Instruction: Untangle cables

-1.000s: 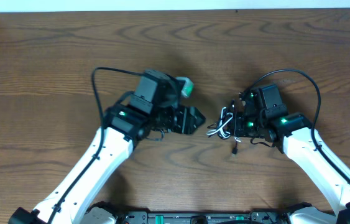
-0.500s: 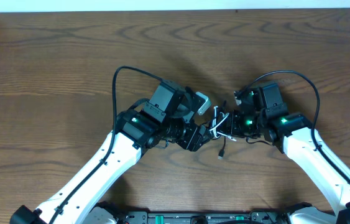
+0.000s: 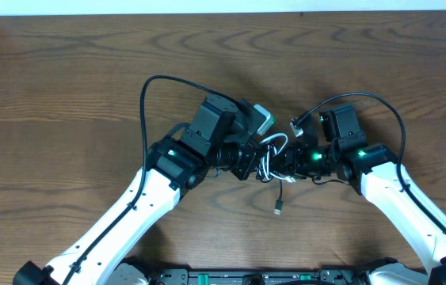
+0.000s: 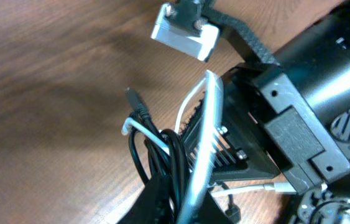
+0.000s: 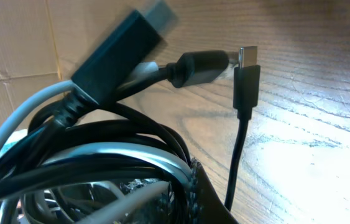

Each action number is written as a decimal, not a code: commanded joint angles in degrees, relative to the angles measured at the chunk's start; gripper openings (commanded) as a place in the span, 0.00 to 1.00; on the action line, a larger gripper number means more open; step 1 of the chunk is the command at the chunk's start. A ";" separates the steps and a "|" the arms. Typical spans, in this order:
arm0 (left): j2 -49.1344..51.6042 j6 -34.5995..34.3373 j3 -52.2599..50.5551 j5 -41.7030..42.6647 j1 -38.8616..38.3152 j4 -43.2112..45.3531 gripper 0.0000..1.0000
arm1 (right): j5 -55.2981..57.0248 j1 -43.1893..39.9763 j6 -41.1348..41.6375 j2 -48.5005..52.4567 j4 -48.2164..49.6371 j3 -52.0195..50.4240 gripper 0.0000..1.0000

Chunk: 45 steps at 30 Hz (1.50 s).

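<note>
Black and white cables [image 3: 273, 157] bunched mid-counter [image 3: 64, 87] between the arms, black plug tail [image 3: 278, 207] trailing toward the near edge. Bunch clamped by right pincer [image 3: 289, 164]; left pincer [image 3: 252, 163] state unreadable, fingertips hidden.

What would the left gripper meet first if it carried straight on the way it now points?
The left gripper would first meet the tangled cables, seemingly right in front of it; the right gripper holding them lies just behind.

Overhead, you can't tell how the left claw [image 3: 251, 162] and right claw [image 3: 287, 164] stand; their tips vanish among the cables [image 3: 268, 157]. Your right wrist view cuts them off at left and bottom, and the top plug [image 5: 153, 15] is blurred.
</note>
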 commanded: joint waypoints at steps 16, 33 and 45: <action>-8.07 -2.80 0.66 2.73 6.10 -2.27 0.08 | 42.42 -0.24 -0.46 -0.02 -14.14 -0.17 0.01; -7.32 -10.99 0.48 2.73 12.04 0.17 0.29 | 21.22 -0.13 -16.15 -0.04 -6.60 -0.17 0.01; 2.99 -6.80 0.15 -2.23 11.82 -7.80 0.62 | 9.97 -0.17 -21.84 -0.04 -4.94 -0.17 0.01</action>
